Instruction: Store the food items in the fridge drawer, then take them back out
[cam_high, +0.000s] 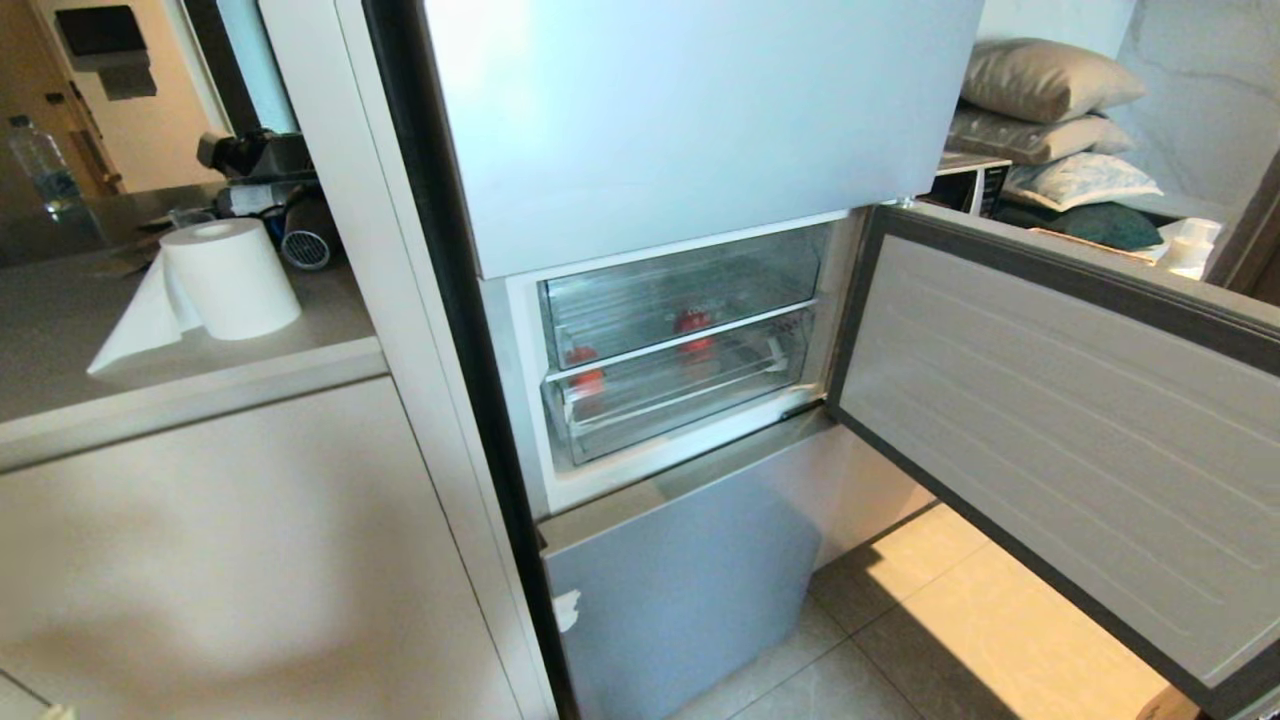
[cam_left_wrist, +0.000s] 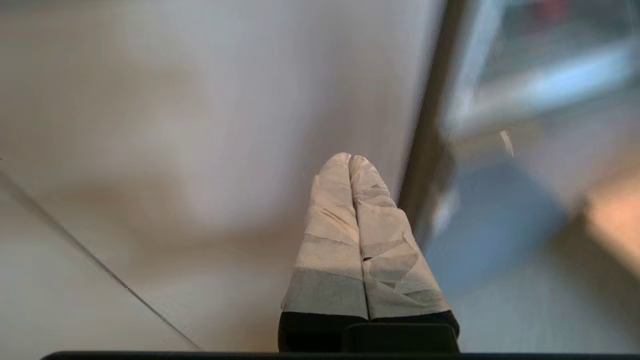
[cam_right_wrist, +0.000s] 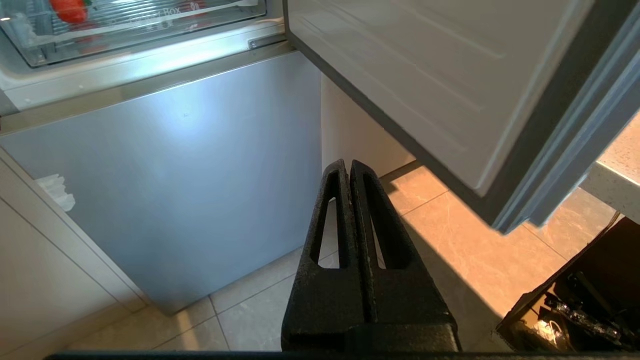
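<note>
A: Where are the food items (cam_high: 691, 322)?
B: Inside the fridge drawer (cam_high: 680, 385), pushed in; above both low grippers.
A: Grippers?
B: Left gripper (cam_left_wrist: 351, 159) pressed closed, empty; right gripper (cam_right_wrist: 348, 165) likewise; neither clearly nearer.

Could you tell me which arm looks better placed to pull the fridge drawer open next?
Probably the right. The left gripper, shut, points at the cabinet side beside the fridge, with the fridge drawer off to the right. The right gripper, shut, hangs low facing the fridge's lower front beneath the open door.
</note>
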